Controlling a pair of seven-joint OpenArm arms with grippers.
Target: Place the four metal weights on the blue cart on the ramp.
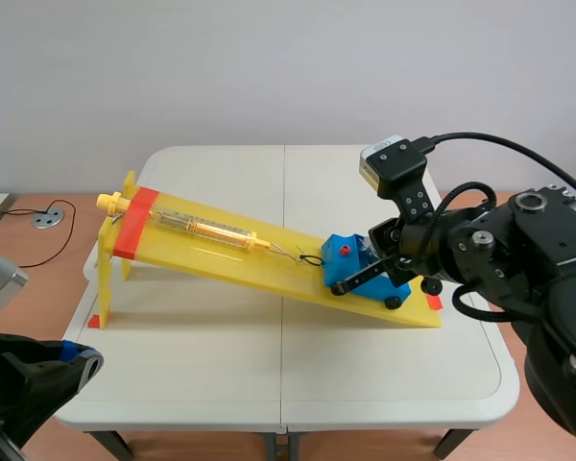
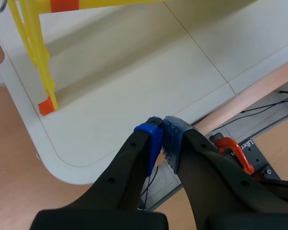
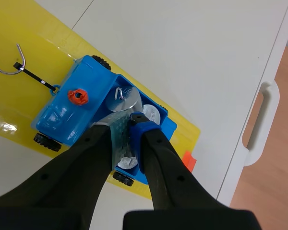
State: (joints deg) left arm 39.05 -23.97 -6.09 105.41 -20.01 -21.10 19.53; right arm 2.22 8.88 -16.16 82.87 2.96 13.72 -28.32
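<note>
Left gripper point(image 2: 162, 132): nearest to you, low at the near left, hanging off the table's near-left corner. Its two pads are pressed together with nothing between them.
Table point(image 1: 269, 355): white. It carries everything you are working with.
Ramp point(image 1: 221, 261): yellow, running across the table. You see its high end on legs at the left and its low end resting on the tabletop at the right. An orange-red band point(image 1: 137, 223) wraps the high end.
Spring scale point(image 1: 200, 228): a clear yellow tube lying along the ramp's upper half. Its wire hook point(image 3: 8, 61) points down the slope, and a black tie point(image 3: 38, 82) joins it to the cart.
Blue cart point(image 3: 69, 117): your target. It stands on its black wheels at the ramp's low right end, with a red knob point(image 3: 78, 97) on its top.
Weights point(image 3: 125, 98): silver discs in the cart's open tray, on the side away from the scale. You can see two plainly just ahead of the right fingertips, and a third shows under them. You cannot make out more past the fingers.
Right gripper point(image 3: 129, 123): comes in from the right with its tips down in the cart's tray among the weights. The pads meet at the tips. You cannot tell whether a thin weight hook is caught between them.
</note>
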